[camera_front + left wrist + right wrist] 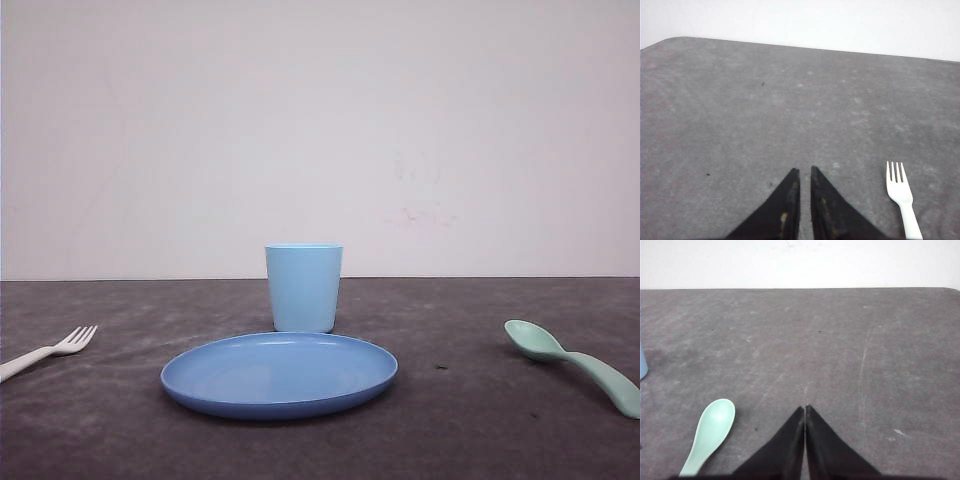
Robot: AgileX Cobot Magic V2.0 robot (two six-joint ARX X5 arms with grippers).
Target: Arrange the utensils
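The small white plastic fork (48,352) lay at the grey table's (450,420) left edge and the pale mint-green plastic spoon (575,365) at its right. Both looked light, stiff and slippery, best pinched mid-handle. The left gripper (805,172) had its fingers almost together and the right gripper (805,409) pressed together, both empty.

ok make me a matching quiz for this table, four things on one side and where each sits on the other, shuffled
Things:
1. small white plastic fork
2. pale mint-green plastic spoon
3. light blue plastic cup
4. round blue plate

Places, by the front view:
A. centre, nearest the camera
B. far left of the table
C. far right of the table
D. upright just behind the plate

Pairs: 1-B, 2-C, 3-D, 4-A
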